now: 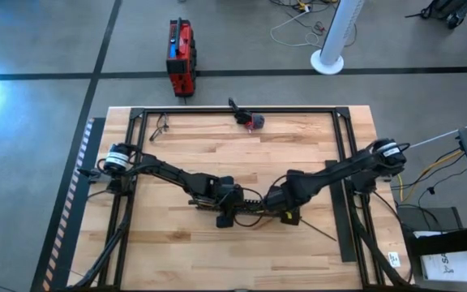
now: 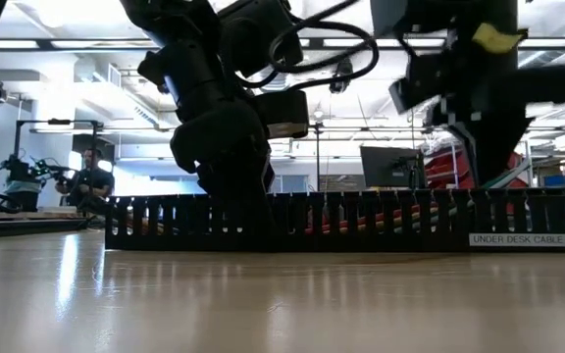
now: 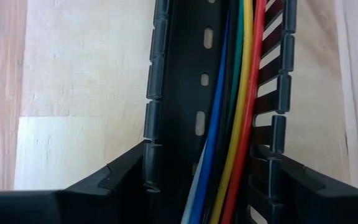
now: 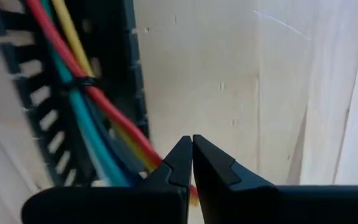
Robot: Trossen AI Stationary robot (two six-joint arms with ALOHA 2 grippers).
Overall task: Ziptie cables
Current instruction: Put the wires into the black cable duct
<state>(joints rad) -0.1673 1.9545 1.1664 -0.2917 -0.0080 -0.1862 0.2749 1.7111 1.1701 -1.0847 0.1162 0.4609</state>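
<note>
The cables [image 3: 229,124], in red, yellow, green and blue, run lengthwise inside a black slotted duct [image 3: 185,74] that lies flat on the wooden table near its middle [image 2: 381,230]. A thin black tie [image 4: 82,81] rings the cables [image 4: 73,106]. My left gripper [image 3: 204,155] straddles the duct, one finger on either side of it [image 1: 232,217]. My right gripper [image 4: 192,140] is shut with nothing showing between its tips. It points down over bare wood just beside the duct [image 1: 286,215]. My left gripper has the duct between its two fingers, one on the outer face of each slotted side wall [image 3: 149,146] [image 3: 263,155]. The fingers come slanting down from above and lie across the duct. The duct stays flat on the table, with the cables running between the fingers.
A black frame rail [image 1: 233,109] borders the table top. A small red-and-black object [image 1: 250,120] sits at the far edge, and a thin dark strip [image 1: 319,233] lies on the wood right of the grippers. A red case [image 1: 181,57] stands on the floor beyond. A person [image 2: 91,176] is in the room behind.
</note>
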